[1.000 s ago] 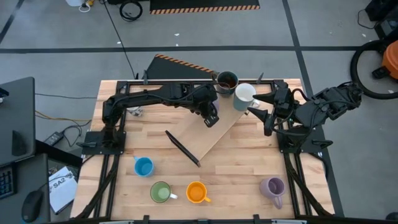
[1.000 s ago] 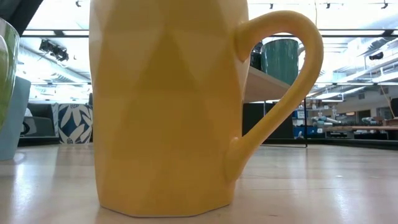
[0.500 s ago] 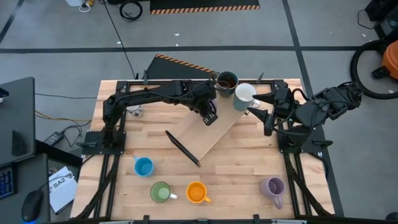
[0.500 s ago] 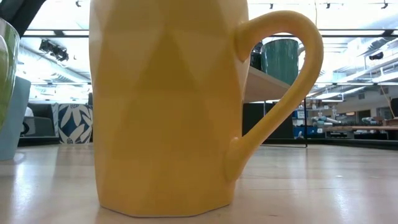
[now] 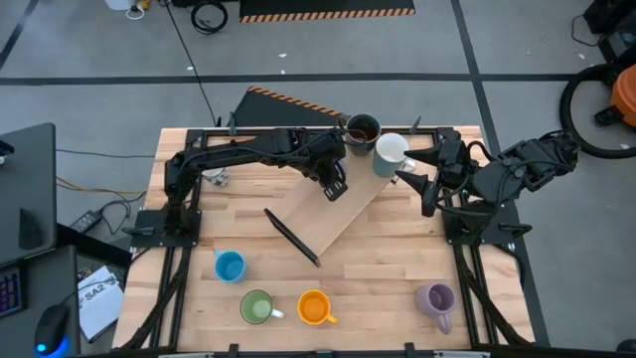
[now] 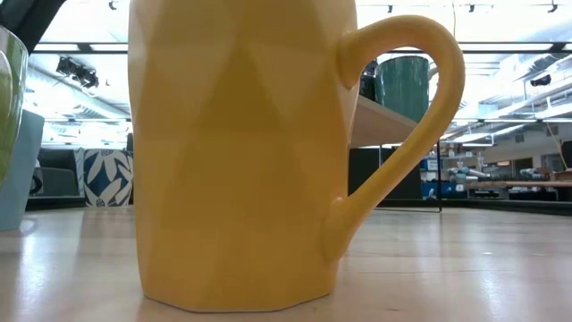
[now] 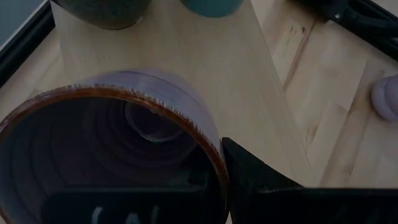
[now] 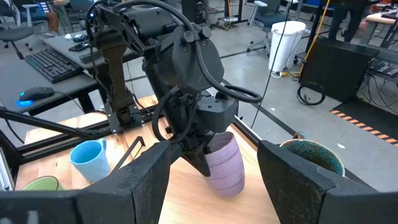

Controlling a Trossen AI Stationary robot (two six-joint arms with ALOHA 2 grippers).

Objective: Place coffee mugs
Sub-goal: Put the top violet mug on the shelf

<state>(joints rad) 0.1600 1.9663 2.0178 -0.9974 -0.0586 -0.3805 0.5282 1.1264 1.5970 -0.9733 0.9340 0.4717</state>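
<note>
Left gripper (image 8: 205, 163) grips empty lilac mug (image 8: 224, 163) over slanted board (image 5: 333, 221); right gripper (image 5: 425, 189) spread wide, idle near white mug (image 5: 390, 150).

A grey floor (image 5: 89, 89) crossed by dark lines surrounds the wooden table (image 5: 388, 259). A black-and-yellow striped strip (image 5: 328, 13) lies at the top centre of the high view, with a black cable (image 5: 189, 60) trailing down to the left of it. A desk (image 5: 28, 189) sits at the left edge. In the right wrist view, a white bin (image 8: 285, 45) stands upper right and a keyboard (image 8: 53, 64) at the left.
</note>
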